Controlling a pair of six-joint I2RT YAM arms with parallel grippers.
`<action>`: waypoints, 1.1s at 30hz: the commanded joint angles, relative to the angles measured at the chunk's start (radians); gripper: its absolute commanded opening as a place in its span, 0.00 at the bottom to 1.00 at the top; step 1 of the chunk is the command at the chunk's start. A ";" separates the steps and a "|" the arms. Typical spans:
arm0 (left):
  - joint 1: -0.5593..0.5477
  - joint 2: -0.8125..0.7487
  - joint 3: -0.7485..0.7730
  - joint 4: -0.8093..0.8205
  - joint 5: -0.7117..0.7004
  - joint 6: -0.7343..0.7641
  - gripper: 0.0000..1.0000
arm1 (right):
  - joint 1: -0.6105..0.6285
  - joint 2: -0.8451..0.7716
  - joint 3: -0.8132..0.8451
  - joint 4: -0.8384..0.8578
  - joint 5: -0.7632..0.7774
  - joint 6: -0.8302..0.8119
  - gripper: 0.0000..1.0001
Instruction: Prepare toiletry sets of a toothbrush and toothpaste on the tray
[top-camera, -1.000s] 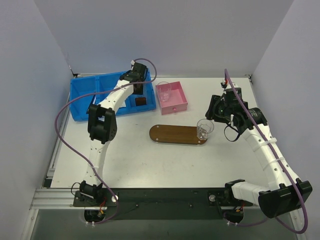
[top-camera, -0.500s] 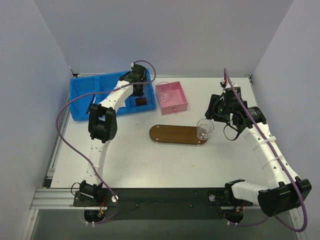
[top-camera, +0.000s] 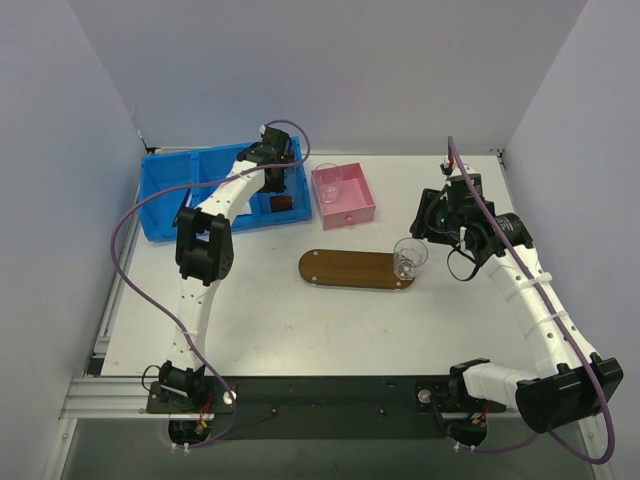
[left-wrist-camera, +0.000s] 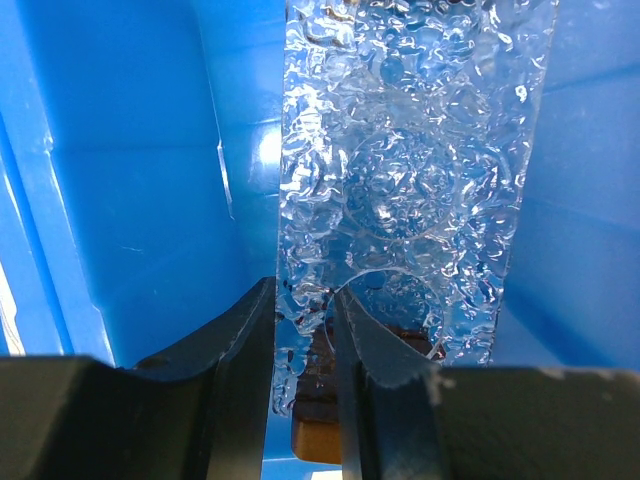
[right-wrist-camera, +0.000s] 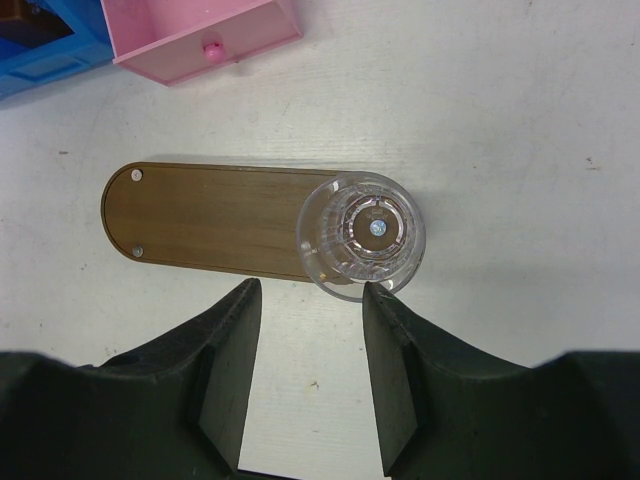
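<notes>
Lift it straight: left gripper (left-wrist-camera: 303, 330) pinches a clear dimpled plastic piece (left-wrist-camera: 410, 170) in the blue compartmented bin (left-wrist-camera: 130, 180); right gripper (right-wrist-camera: 310, 292) hangs open near the clear cup (right-wrist-camera: 362, 235) on the dark oval wooden tray (right-wrist-camera: 210, 215).

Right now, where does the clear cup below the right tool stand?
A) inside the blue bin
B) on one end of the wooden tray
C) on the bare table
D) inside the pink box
B: the clear cup rests on one end of the tray, under the open right tool.
</notes>
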 joint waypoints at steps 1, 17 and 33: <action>0.001 -0.075 0.017 0.015 0.045 0.015 0.00 | 0.005 -0.008 0.024 0.002 0.007 -0.007 0.40; 0.001 -0.304 -0.219 0.188 0.111 0.050 0.00 | 0.007 -0.013 0.025 0.022 0.008 -0.017 0.40; 0.001 -0.491 -0.399 0.266 0.149 0.106 0.00 | 0.007 0.001 0.044 0.034 -0.007 -0.035 0.40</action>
